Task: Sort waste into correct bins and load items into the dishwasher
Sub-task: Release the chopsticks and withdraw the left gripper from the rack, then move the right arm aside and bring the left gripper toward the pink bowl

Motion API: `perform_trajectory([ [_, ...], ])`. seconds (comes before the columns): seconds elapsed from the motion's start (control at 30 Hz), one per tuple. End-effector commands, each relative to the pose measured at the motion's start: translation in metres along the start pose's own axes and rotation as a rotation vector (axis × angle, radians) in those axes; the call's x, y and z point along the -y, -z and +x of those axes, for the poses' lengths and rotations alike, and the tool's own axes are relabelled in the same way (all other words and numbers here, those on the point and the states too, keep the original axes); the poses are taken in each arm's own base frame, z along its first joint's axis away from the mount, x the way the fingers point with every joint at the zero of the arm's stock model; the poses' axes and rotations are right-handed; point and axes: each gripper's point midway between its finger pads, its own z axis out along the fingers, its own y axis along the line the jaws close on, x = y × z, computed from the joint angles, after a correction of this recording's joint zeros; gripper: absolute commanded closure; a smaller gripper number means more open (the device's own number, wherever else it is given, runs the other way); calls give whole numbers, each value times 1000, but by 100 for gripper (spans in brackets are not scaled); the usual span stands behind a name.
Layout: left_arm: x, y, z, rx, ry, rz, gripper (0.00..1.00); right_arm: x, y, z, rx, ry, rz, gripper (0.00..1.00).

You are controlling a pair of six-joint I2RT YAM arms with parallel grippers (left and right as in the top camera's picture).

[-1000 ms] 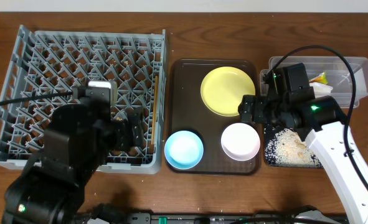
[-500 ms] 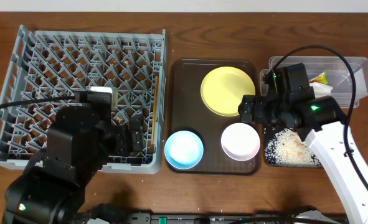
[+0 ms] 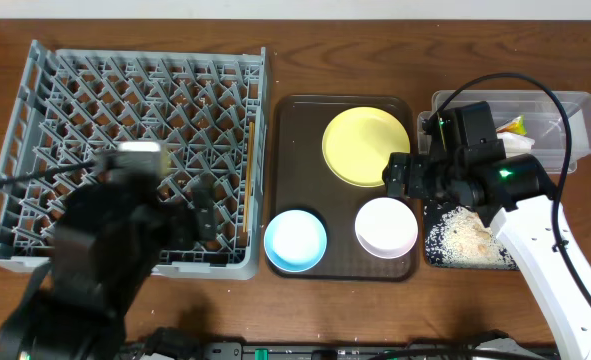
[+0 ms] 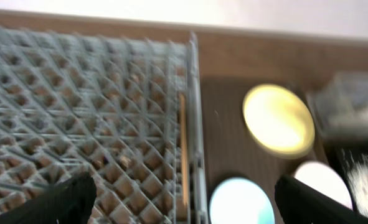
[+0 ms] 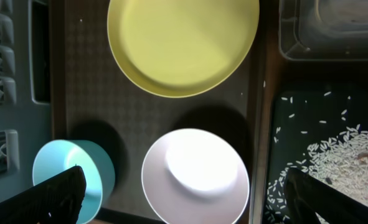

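Your right pincer (image 5: 190,202) hangs wide and empty over the white bowl (image 5: 195,174), with the yellow plate (image 5: 182,43) at its 12 o'clock. Your left pincer (image 4: 184,202) is wide and empty over the dish rack (image 4: 78,112).

Heads up, your left wrist view is blurry all over: the big grey plastic dish rack (image 4: 78,106) is soft, and the thin wooden chopsticks (image 4: 182,143) along its right wall read as one smear, so you can't count them. The light blue bowl (image 4: 241,202) and white bowl (image 4: 324,173) get clipped by the bottom edge there. From overhead, the left arm (image 3: 95,250) is a dark blur hiding part of the rack's front edge. The right arm (image 3: 475,165) covers part of the shallow black tray (image 3: 433,250) and the clear plastic tub (image 3: 565,110); the crumpled white napkin (image 3: 522,145) only peeks out.
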Motion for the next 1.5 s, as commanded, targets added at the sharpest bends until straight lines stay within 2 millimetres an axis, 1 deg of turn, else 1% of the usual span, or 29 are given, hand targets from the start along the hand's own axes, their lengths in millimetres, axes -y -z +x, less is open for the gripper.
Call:
perform_trajectory([
  [0.0, -26, 11, -3, 121, 68, -80, 5, -3, -2, 3, -12, 23, 1, 1],
  [0.07, -36, 12, 0, 196, 92, -98, 5, -3, -2, 3, -11, 22, 1, 1],
  [0.17, -42, 8, 8, 258, 102, -100, 5, -3, -2, 3, -12, 23, 1, 1],
  [0.27, -44, -5, 16, 272, 99, -97, 5, -3, -2, 3, -11, 23, 1, 1],
  [0.37, -43, -13, 18, 285, 100, -89, 5, -3, -2, 3, -12, 23, 1, 1],
  [0.57, -43, -12, 14, 325, 81, -85, 5, -3, -2, 3, -12, 23, 1, 1],
  [0.7, -44, -13, 19, 324, 82, -87, 5, -3, -2, 3, -11, 23, 1, 1],
  [0.97, -44, -14, 19, 323, 83, -84, 5, -3, -2, 3, -11, 23, 1, 1],
  [1.1, -44, -14, 19, 322, 109, -80, 5, -3, -2, 3, -12, 23, 1, 1],
  [1.23, -45, -15, 24, 303, 109, -84, 5, -3, -2, 3, -12, 23, 1, 1],
  [1.33, -43, -13, 18, 328, 110, -78, 5, -3, -2, 3, -12, 23, 1, 1],
  [1.47, -45, -15, 25, 299, 108, -86, 5, -3, -2, 3, -12, 23, 1, 1],
])
